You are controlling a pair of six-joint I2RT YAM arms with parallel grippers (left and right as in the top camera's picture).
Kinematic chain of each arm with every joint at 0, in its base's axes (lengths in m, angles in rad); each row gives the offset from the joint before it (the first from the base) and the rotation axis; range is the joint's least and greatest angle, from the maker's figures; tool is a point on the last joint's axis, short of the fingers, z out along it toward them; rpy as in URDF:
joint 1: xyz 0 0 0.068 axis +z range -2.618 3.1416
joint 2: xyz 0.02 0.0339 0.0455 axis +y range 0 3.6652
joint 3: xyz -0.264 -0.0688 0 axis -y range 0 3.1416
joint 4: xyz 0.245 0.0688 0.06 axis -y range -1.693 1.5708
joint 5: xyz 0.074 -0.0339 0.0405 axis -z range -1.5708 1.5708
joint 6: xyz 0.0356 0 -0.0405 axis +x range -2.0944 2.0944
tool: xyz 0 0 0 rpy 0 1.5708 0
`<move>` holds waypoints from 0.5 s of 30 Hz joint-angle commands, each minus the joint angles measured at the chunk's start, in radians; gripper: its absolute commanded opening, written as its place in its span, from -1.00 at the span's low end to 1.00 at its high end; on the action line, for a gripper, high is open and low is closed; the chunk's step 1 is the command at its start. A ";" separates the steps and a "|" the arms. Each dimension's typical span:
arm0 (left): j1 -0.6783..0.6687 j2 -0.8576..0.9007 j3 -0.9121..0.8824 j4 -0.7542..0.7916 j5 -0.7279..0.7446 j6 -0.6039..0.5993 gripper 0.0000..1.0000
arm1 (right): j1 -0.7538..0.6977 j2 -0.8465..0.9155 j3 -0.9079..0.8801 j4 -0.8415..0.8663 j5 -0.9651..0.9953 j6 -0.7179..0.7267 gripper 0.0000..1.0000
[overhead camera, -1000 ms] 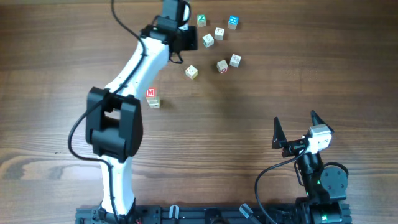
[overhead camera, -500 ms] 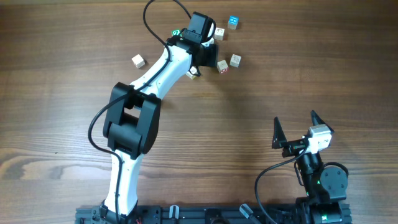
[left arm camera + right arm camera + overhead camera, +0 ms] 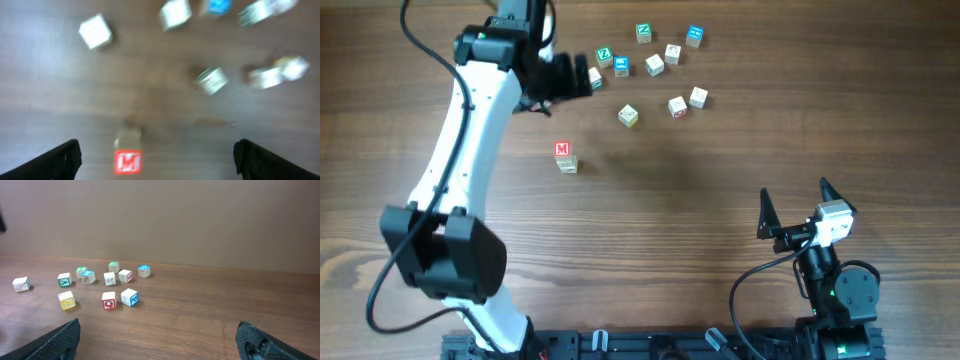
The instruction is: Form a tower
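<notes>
left gripper [image 3: 157, 155]: jaws go from clenched to wide, empty, arm swings to upper left | right gripper [image 3: 793, 190]: splayed, idle, lower right | letter cubes [image 3: 628, 116]: scattered singly, except M cube stacked on a pale block

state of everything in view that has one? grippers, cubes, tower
left gripper: open, empty, over the table
right gripper: open, empty
tower: begun, two cubes high, M on top
loose cubes: lying singly, scattered, none held
red M cube: apart from the others, M face up; pale block under it
</notes>
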State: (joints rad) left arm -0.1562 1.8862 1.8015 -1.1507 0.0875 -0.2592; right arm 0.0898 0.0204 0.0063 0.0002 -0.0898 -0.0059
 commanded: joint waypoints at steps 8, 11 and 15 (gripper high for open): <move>0.003 0.058 -0.279 0.059 0.014 0.120 1.00 | -0.003 -0.004 -0.001 0.006 -0.016 -0.014 0.99; 0.000 0.058 -0.366 0.123 0.022 0.121 1.00 | -0.003 -0.004 -0.001 0.005 -0.016 -0.014 1.00; -0.015 0.058 -0.464 0.272 0.033 0.120 0.96 | -0.003 -0.004 -0.001 0.005 -0.016 -0.014 0.99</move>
State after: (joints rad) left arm -0.1543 1.9404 1.3876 -0.9386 0.1005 -0.1539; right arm 0.0898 0.0204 0.0063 0.0002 -0.0898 -0.0059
